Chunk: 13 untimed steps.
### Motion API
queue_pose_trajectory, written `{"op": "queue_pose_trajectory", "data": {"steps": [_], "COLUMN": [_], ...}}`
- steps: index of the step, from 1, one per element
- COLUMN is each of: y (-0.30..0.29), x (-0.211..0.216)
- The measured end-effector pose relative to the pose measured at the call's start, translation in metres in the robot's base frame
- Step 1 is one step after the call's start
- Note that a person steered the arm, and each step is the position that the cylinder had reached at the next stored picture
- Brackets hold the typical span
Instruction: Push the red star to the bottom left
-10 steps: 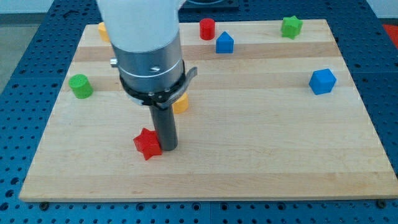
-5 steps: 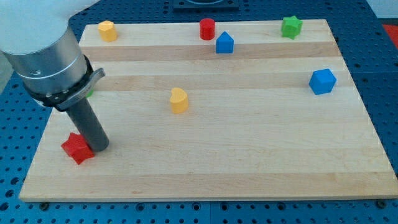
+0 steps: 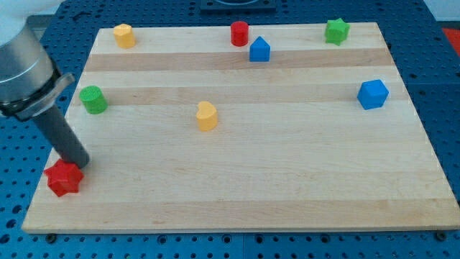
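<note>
While my tip (image 3: 77, 164) sits low at the frame's left, it is pressed against the upper right side of the red star (image 3: 63, 178), which lies at the lower left of the table (image 3: 287, 173), right by the left edge and near the bottom corner. No hand on this rig, just the straight dark rod, so nothing is gripped and nothing opens or closes; the rod slants up and to the left from the star toward the grey arm body (image 3: 21, 65) filling the upper left corner of the frame. Up from the star, near the left edge, I see the green cylinder (image 3: 93, 99), well apart from the rod's end. Nearer the middle of the frame stands a yellow block (image 3: 207, 115), alone on the wood. Along the top edge I count a second yellow block (image 3: 124, 34) at upper left, then the red cylinder (image 3: 239, 32) with a blue house-shaped block (image 3: 259, 50) just beside it, lower and to the right, and a green star-like block (image 3: 336, 30) at upper right. Over on the right side, a blue cube (image 3: 373, 93) sits by itself, far from everything else. Blue perforated surface (image 3: 438, 29) shows around the wooden slab on all sides.
</note>
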State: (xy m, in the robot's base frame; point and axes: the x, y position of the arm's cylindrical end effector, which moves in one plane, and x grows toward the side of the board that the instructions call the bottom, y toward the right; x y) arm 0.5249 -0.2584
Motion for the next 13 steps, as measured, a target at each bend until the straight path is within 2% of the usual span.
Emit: {"op": "queue_pose_trajectory", "data": {"steps": [2,4,6,9,10,11,12,13], "y": [-0.045,-0.042,-0.011,-0.002,-0.002,0.036,0.097,0.105], "x": [-0.016,0.004,0.018,0.029,0.017,0.007,0.015,0.057]}}
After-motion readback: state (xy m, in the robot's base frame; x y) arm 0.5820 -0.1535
